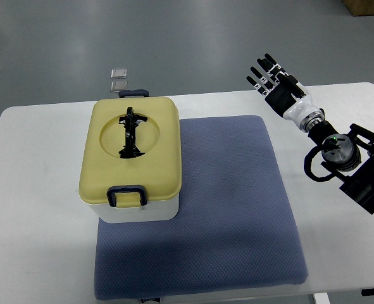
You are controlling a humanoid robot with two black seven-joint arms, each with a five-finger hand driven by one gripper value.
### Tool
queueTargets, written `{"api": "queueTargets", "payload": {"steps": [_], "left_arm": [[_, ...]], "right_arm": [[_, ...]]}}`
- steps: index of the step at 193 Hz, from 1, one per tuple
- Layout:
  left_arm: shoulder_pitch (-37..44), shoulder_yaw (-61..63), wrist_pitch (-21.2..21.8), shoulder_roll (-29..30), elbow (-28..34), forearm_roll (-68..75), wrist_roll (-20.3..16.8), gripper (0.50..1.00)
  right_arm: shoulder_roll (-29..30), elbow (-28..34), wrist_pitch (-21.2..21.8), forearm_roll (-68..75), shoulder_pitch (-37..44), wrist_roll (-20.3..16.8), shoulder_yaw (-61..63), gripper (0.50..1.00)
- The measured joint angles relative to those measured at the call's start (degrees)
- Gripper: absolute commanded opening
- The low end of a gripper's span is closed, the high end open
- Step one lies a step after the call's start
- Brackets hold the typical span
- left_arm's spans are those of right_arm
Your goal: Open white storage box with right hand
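Note:
The white storage box (pixel 135 211) stands on the left part of a blue-grey mat (pixel 231 202). Its pale yellow lid (pixel 155 155) is down, with a black handle (pixel 131 132) folded in a round recess on top. A dark blue latch (pixel 126 194) sits at the near edge and another (pixel 133 94) at the far edge. My right hand (pixel 272 79) is raised over the table's far right, well to the right of the box, with fingers spread and holding nothing. The left arm is out of view.
The white table (pixel 35 209) carries the mat. Two small grey squares (pixel 119 78) lie on the floor beyond the table's far edge. A cardboard box corner (pixel 367 6) shows at the top right.

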Motion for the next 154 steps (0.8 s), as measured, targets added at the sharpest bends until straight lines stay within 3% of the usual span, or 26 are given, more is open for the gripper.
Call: {"api": "queueTargets", "payload": {"steps": [79,126,154], "left_arm": [[0.00,0.02,-0.06,0.00,-0.03,0.00,0.00,1.000],[0.01,-0.01,-0.01,0.00,0.16,0.00,0.00,1.000],[-0.01,-0.01,-0.01,0.00,-0.04,0.00,0.00,1.000]], "right_arm": [[0.09,0.24,0.08,-3.54,0.52,-0.23,-0.23,0.930],[-0.42,0.61,0.67,-34.70,5.56,-0.91,-1.41,0.928],[-1.28,0.65,4.86,-59.41,12.03,-2.59,-3.79,0.930]]}}
